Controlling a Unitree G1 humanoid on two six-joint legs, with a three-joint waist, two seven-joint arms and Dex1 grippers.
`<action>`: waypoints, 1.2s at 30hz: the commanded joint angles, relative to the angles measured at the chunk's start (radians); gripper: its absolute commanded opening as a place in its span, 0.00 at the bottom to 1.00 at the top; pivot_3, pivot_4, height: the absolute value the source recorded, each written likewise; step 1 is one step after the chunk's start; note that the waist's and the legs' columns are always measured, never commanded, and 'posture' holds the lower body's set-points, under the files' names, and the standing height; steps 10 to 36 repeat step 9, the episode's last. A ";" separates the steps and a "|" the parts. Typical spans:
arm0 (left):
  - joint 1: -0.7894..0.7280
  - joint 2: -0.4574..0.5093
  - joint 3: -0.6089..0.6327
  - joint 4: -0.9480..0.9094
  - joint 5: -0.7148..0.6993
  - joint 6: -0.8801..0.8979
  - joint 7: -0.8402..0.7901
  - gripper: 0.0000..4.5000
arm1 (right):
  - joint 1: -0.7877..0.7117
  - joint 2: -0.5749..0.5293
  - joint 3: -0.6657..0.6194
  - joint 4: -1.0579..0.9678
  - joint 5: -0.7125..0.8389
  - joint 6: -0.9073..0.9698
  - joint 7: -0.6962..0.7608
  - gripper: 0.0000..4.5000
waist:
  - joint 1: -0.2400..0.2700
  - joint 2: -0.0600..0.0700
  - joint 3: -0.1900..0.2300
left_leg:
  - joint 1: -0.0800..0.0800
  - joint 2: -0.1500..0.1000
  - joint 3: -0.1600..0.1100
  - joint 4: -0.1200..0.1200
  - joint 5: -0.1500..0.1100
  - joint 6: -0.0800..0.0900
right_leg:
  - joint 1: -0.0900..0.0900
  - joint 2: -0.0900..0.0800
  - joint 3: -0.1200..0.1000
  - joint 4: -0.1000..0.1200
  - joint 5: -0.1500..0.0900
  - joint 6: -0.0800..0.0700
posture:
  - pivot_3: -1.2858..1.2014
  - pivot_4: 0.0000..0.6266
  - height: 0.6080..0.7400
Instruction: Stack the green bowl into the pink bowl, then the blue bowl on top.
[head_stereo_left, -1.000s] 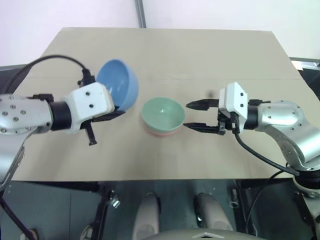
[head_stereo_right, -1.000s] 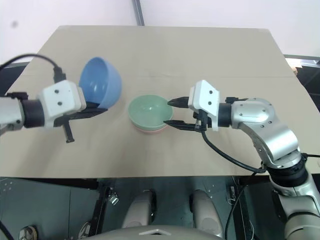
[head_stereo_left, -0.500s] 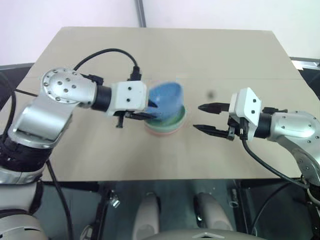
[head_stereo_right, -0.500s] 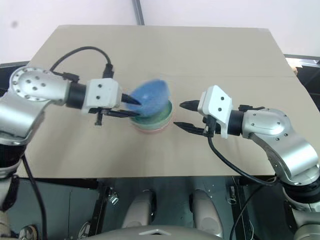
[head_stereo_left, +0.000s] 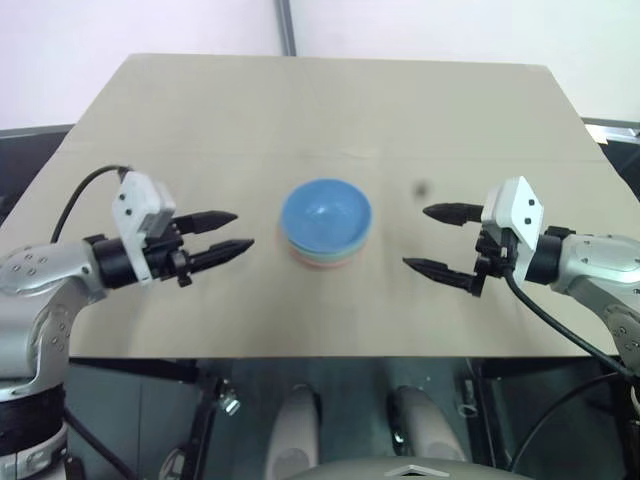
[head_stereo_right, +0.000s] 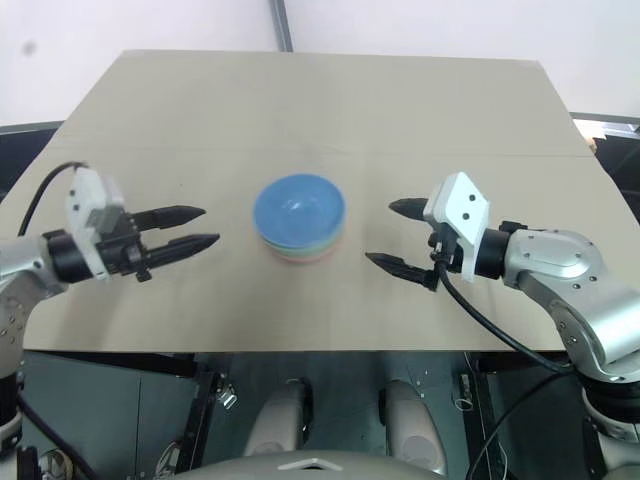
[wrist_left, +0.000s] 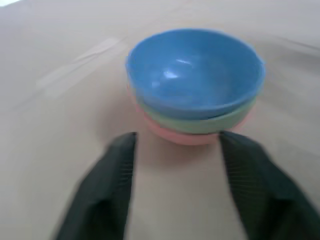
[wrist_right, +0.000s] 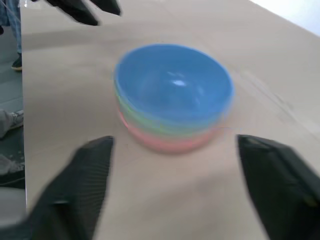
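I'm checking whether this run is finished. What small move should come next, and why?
Probably just draw both arms back. The blue bowl already sits in the green bowl, which sits in the pink bowl. The left gripper and right gripper are open, empty and apart from the stack.

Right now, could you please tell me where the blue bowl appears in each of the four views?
Left eye view: blue bowl at table centre, topping the stack.
Right eye view: slightly left of centre.
Left wrist view: upper middle, beyond the fingers.
Right wrist view: centre.
Shared landmark: the pink bowl at the stack's bottom.
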 joint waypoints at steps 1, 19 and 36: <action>0.057 -0.035 0.083 -0.092 -0.031 -0.021 0.071 0.98 | 0.018 -0.041 -0.072 -0.030 0.010 -0.003 -0.007 1.00 | 0.001 0.000 0.000 | 0.000 0.000 0.000 0.000 0.000 0.000 | 0.000 0.000 0.000 0.000 0.000 0.000 | 0.52 0.24 1.00; 0.194 -0.025 0.142 -0.163 -0.124 -0.001 0.063 0.98 | 0.097 -0.109 -0.177 -0.056 0.078 0.039 -0.005 1.00 | -0.002 -0.001 0.000 | 0.001 0.000 0.000 0.000 0.000 0.000 | 0.000 0.000 0.000 0.000 0.000 0.000 | 0.52 0.24 1.00; 0.194 -0.025 0.142 -0.163 -0.124 -0.001 0.063 0.98 | 0.097 -0.109 -0.177 -0.056 0.078 0.039 -0.005 1.00 | -0.002 -0.001 0.000 | 0.001 0.000 0.000 0.000 0.000 0.000 | 0.000 0.000 0.000 0.000 0.000 0.000 | 0.52 0.24 1.00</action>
